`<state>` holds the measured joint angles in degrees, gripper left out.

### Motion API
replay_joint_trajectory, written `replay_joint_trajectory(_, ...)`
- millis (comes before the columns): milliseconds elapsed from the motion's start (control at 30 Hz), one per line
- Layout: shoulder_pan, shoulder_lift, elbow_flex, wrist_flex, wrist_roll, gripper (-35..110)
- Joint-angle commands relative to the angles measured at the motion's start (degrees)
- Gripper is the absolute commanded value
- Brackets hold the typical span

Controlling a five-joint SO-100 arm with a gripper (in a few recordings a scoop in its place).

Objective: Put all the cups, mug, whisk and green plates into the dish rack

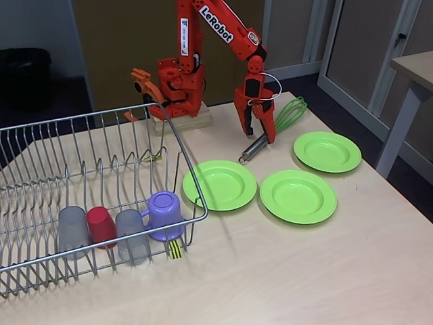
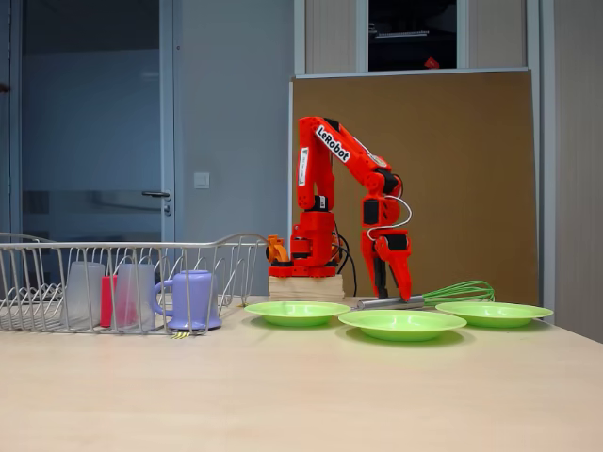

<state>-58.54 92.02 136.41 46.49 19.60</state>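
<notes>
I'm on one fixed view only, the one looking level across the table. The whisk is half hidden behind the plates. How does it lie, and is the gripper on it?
Observer: In a fixed view, the whisk lies diagonally. Its handle end points toward the green plate nearest the dish rack, and its loops point toward the back. The gripper is down over the handle near the loops with its fingers apart. I cannot tell whether it is touching.
Operator: Are the plates overlapping?
Observer: No. The three green plates lie apart, with table showing between them. The middle one sits closest to the front edge.
</notes>
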Motion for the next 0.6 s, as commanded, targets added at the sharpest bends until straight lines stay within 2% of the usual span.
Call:
replay_joint_trajectory(0,-1.23,-2.72,-2.55,-1.32,1.58,28)
replay_joint_trajectory(133,-1.32,-6.50,-5.01,-3.78,2.11,16)
replay_joint_trajectory(233,-0.79,-7.03,-5.27,-7.47,2.81,0)
replay_joint_trajectory(433,-0.44,-2.64,-4.39,-4.04,7.12,0)
replay_joint_trajectory(567,-0.44,7.21,-5.19,4.13,10.46,0)
